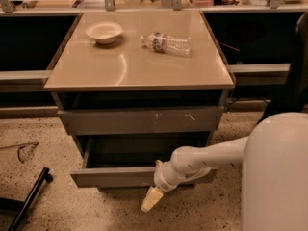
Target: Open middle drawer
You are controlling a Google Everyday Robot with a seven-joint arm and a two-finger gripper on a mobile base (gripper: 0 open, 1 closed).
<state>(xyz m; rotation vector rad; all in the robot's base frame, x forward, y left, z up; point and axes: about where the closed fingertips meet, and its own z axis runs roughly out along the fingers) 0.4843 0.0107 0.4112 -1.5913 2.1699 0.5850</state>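
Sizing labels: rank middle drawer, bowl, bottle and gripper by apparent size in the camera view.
Largest: middle drawer, pulled out.
Then bottle and bowl, too alike to rank.
Smallest: gripper, low at the drawer's front.

One bowl (103, 32), one bottle (166, 43), one cabinet (134, 69). Two drawers: scratched drawer (142, 121), middle drawer (110, 177). One gripper (150, 199), just below the middle drawer's front.

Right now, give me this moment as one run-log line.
middle drawer: pulled out | hand: just below its front, right of centre, pointing down
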